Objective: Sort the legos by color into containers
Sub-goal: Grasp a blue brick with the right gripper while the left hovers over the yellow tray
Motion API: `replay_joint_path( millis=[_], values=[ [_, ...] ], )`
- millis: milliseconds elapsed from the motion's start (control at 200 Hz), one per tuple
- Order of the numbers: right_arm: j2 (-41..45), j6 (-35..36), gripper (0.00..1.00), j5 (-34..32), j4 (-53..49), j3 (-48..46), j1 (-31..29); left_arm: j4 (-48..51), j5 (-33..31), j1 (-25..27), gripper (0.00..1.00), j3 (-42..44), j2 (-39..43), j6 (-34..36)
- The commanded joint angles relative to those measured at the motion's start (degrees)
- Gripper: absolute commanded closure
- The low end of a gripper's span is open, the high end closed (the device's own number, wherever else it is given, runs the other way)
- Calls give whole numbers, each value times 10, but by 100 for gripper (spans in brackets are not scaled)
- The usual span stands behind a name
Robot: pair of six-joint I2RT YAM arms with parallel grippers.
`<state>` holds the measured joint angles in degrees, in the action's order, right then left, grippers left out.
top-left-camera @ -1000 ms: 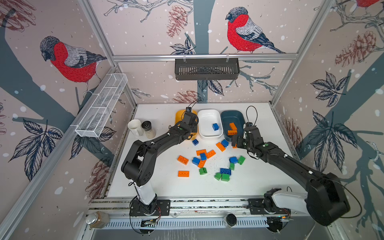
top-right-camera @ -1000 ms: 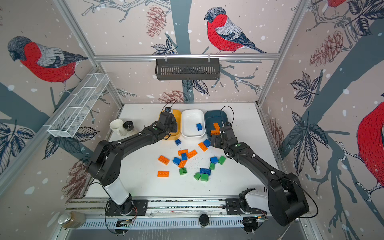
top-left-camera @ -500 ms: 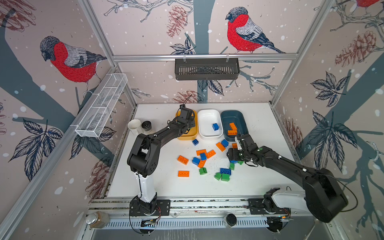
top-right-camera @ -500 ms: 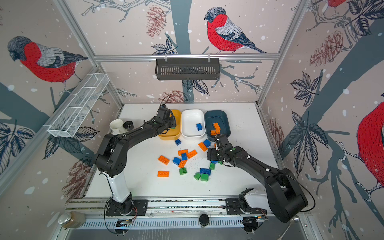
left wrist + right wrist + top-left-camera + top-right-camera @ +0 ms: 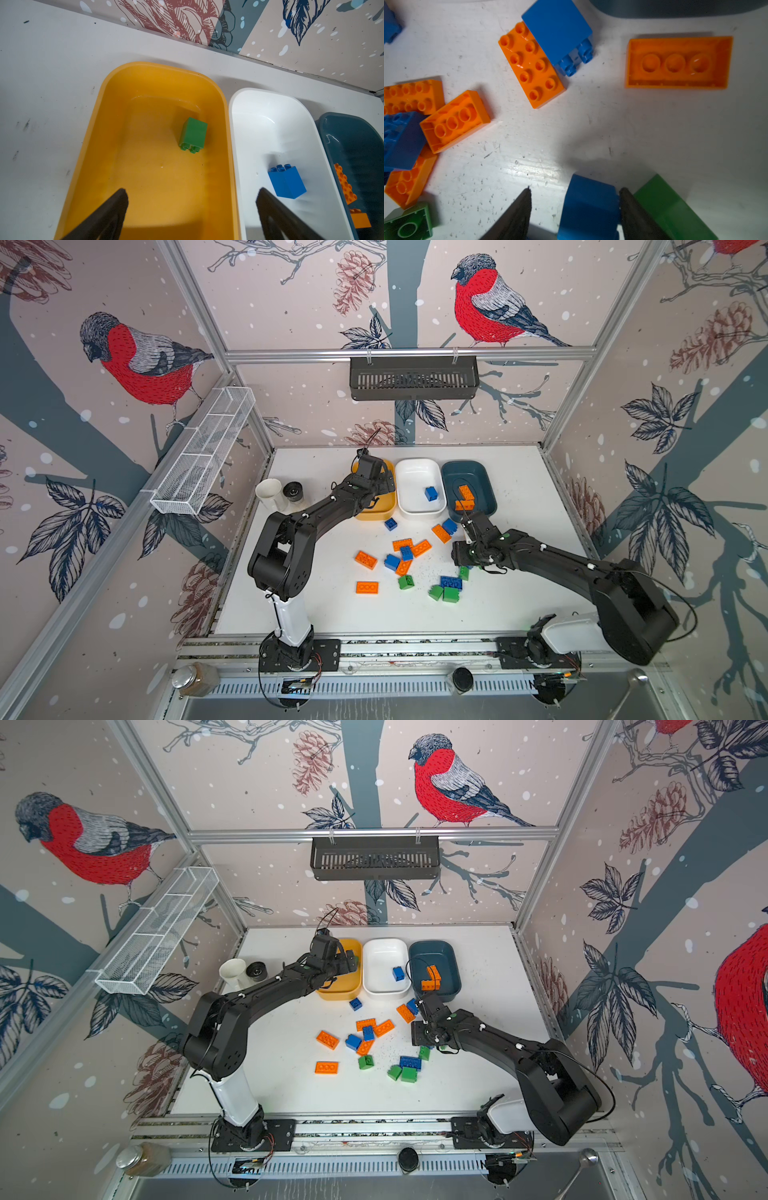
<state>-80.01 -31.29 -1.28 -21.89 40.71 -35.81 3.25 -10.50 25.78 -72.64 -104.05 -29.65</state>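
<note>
My left gripper (image 5: 192,190) hangs open over the yellow tub (image 5: 124,87), and a green brick (image 5: 194,133) lies on its side in the tub, free of the fingers. The white tub (image 5: 259,108) holds one blue brick (image 5: 287,182). Orange bricks (image 5: 346,187) lie in the teal tub (image 5: 353,135). My right gripper (image 5: 575,189) is low over the table and straddles a blue brick (image 5: 589,205). One finger touches the brick and a gap shows at the other. Loose orange, blue and green legos (image 5: 407,556) lie scattered mid-table in both top views.
A green brick (image 5: 670,207) lies just outside my right gripper's finger. A white mug (image 5: 269,493) and a dark round lid (image 5: 293,491) stand left of the tubs. A wire mesh basket (image 5: 203,456) hangs on the left wall and a black basket (image 5: 413,377) on the back wall.
My left gripper opened over the yellow tub and let go of the green brick. My right gripper came from the teal tub down to the pile, and its jaws narrowed around a blue brick.
</note>
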Motion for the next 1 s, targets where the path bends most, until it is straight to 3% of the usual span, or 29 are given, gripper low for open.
replay_joint_path(
  millis=[0, 575, 991],
  values=[
    [-11, -11, 36, -45, -26, 7, -10, -25, 2, 0, 3, 6, 9, -4],
    [-53, -19, 46, -74, -30, 8, -22, -43, 29, 0, 3, 10, 12, 1],
    [-13, 25, 57, -92, -3, 37, -35, -39, 27, -1, 3, 6, 12, 3]
  ],
)
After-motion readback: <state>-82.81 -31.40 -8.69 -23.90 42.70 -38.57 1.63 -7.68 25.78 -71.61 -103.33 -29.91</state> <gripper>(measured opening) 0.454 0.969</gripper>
